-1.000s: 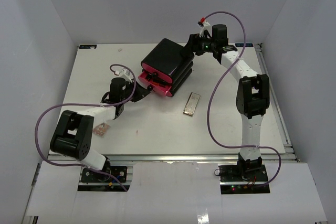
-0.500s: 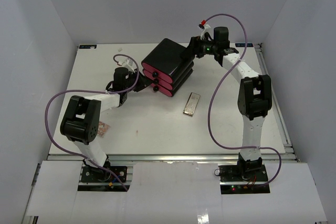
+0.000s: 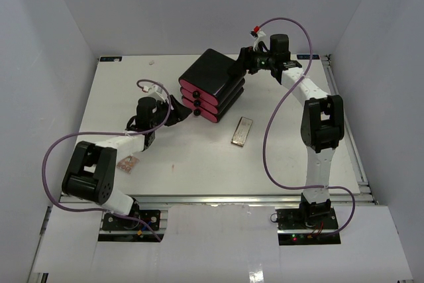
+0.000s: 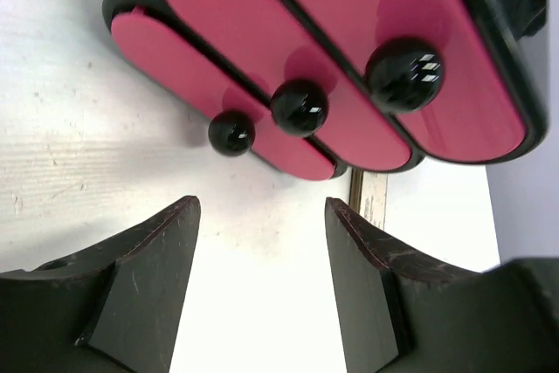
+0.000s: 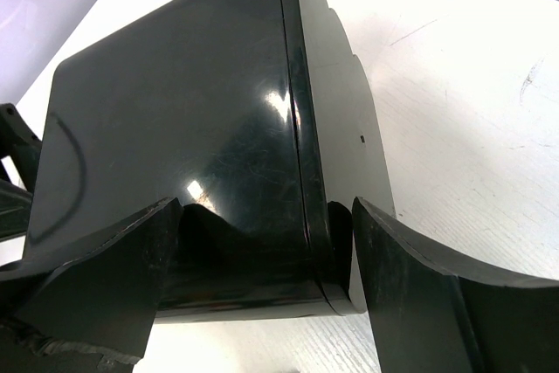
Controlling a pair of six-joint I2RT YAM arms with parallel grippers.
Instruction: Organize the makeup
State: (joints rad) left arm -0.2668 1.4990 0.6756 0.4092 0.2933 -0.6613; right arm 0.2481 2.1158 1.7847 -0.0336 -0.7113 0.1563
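Left wrist: left hand is hanging open and empty; centring on the bottom drawer's knob just above the fingers seems best.

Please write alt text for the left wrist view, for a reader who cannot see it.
Three stacked pink drawers with round black knobs fill the upper part of the picture. Below them the left claw stands open and empty over the white table.

The box is glossy black with three pink drawers and black knobs. The palette is beige-metallic, the small piece pinkish, the table white.
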